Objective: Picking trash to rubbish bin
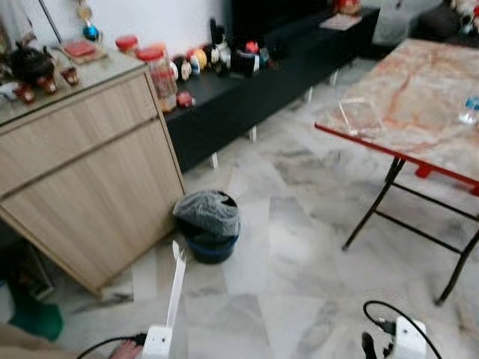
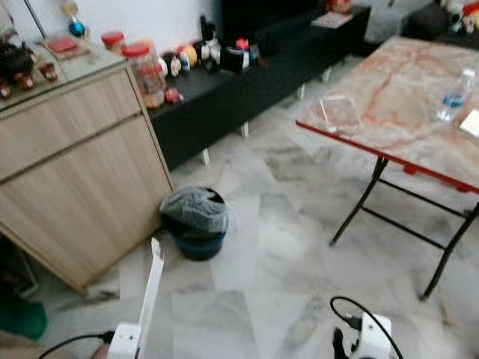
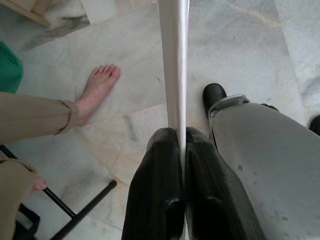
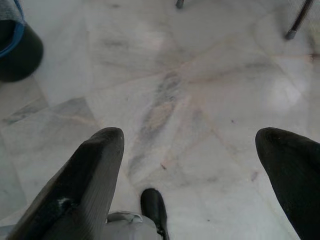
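My left gripper [image 3: 180, 134] is shut on a long, flat white strip [image 1: 177, 280], which stands nearly upright low in front of me. The strip's top end points toward the rubbish bin [image 1: 208, 224], a dark blue tub lined with a grey bag, standing on the floor beside the wooden cabinet. The bin is still some way ahead of the strip. My right gripper [image 4: 192, 150] hangs low on the right over bare marble floor, open with nothing between its fingers [image 4: 95, 170]. In the right wrist view the bin's edge [image 4: 15, 47] shows at one corner.
A light wooden cabinet [image 1: 82, 179] stands left of the bin, with a black low bench [image 1: 247, 93] of ornaments behind. A folding table [image 1: 404, 112] with black legs is on the right, carrying a water bottle [image 2: 453, 96]. A person's bare foot [image 3: 97, 92] and khaki trouser leg are close on my left.
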Motion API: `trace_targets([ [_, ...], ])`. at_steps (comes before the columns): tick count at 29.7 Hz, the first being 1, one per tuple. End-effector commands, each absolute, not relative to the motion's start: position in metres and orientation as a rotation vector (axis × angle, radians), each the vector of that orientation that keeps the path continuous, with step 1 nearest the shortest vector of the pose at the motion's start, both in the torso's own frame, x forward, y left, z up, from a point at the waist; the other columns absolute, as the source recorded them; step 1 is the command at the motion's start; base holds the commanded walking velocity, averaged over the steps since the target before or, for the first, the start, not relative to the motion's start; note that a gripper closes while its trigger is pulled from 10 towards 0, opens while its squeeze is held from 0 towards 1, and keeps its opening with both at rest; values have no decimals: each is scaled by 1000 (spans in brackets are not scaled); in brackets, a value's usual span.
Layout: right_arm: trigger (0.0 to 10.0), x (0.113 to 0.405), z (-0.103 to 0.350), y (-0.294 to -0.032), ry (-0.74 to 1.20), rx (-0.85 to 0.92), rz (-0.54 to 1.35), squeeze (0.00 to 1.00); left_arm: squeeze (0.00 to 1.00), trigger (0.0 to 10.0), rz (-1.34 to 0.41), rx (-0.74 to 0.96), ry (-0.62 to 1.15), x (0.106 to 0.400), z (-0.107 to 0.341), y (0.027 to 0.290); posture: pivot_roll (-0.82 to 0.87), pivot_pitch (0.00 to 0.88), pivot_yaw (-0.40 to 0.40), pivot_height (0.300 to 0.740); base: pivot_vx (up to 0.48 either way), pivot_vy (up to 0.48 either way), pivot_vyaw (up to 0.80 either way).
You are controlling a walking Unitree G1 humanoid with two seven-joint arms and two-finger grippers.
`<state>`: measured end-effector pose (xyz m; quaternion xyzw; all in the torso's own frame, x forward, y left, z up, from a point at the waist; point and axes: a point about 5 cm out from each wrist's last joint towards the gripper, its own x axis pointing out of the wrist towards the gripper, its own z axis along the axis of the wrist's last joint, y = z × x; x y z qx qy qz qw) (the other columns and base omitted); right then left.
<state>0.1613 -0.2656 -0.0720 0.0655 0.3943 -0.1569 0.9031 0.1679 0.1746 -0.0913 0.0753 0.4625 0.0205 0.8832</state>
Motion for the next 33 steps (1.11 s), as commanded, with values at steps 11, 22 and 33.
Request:
trace_targets([
  [11, 10000, 156, -74, -267, 840, 119, -321, 0, 0, 10000, 51, 164, 978, 165, -93, 175, -175, 71, 37, 740, 472, 0, 236],
  [22, 10000, 157, -73, -269, 834, 125, -335, 0, 0, 10000, 48, 164, 974, 166, -92, 174, -174, 64, 36, 740, 474, 0, 0],
  [33, 10000, 159, -73, -268, 831, 123, -333, 0, 0, 10000, 54, 157, 963, 170, -90, 174, -169, 80, 31, 740, 474, 0, 0],
])
